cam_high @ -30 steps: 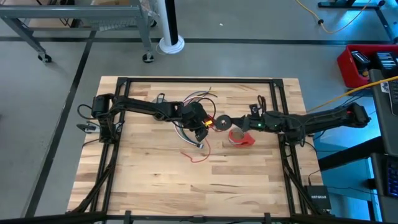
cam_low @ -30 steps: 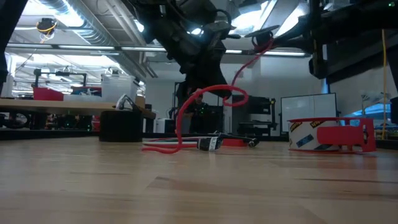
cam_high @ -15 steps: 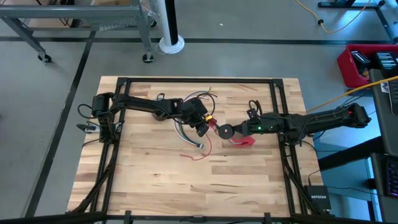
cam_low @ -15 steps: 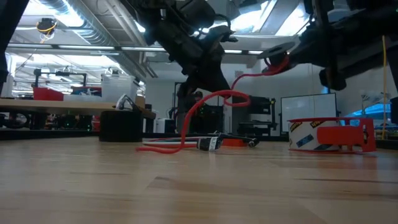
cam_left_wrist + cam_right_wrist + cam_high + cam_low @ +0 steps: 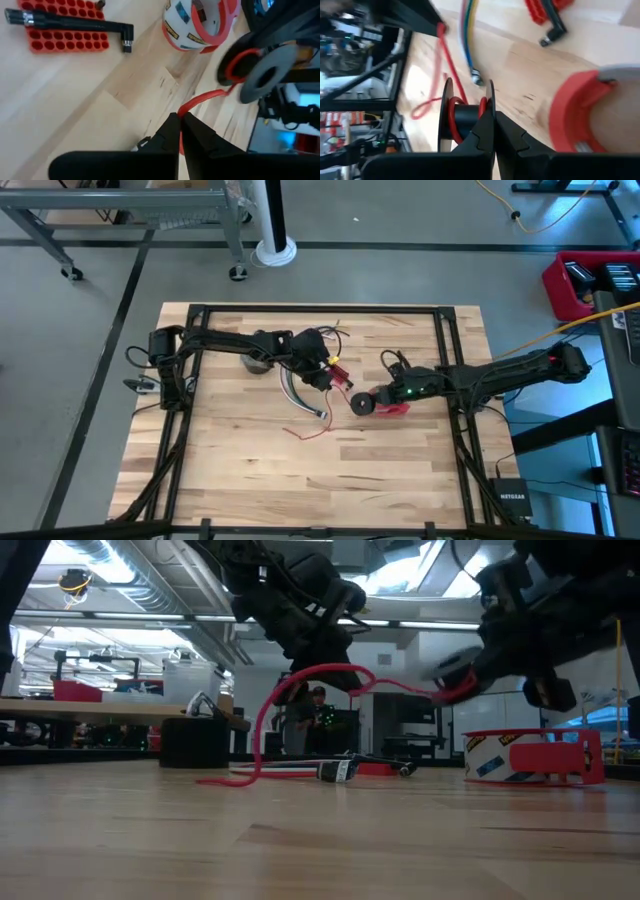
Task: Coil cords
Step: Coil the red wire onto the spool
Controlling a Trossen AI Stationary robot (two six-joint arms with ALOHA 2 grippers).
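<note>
A thin red cord (image 5: 312, 430) lies partly loose on the table and partly wound on a small black spool (image 5: 360, 402). My right gripper (image 5: 373, 397) is shut on the spool, well above the table beside a red tape roll (image 5: 393, 407). My left gripper (image 5: 335, 373) is shut on the cord a short way from the spool, toward the table's left. From there the cord arcs down (image 5: 262, 730), and its free end rests on the wood. A bundle of coloured wires (image 5: 296, 392) lies flat below the left gripper, its plug end (image 5: 477, 77) toward the near side. My left gripper pinches a single strand of the red cord (image 5: 186, 106) between its two fingertips, slanting down from the table's left. One side of the strand runs across to the spool (image 5: 260, 67). The other side drops in a slack loop to the table. My right gripper pinches the rim of one spool flange (image 5: 489, 107) between its fingers, coming from the table's right and slanting down. The spool is lifted clear of the table. Red cord is wound on its core (image 5: 454, 107) between the two flanges.
The red tape roll (image 5: 530, 755) stands close to the spool on the right. A red holed block with a black L-shaped tool on it (image 5: 65, 27) lies behind the left gripper. More loose wires (image 5: 325, 335) lie at the far side. The near half of the table shows bare wood.
My right gripper has sunk and gone toward the near edge with the spool, tipping it down beside the tape roll. My left gripper has rolled and shifted slightly right and far, still shut on the cord. The cord's hanging loop has swung left and now stretches out between the two grippers.
</note>
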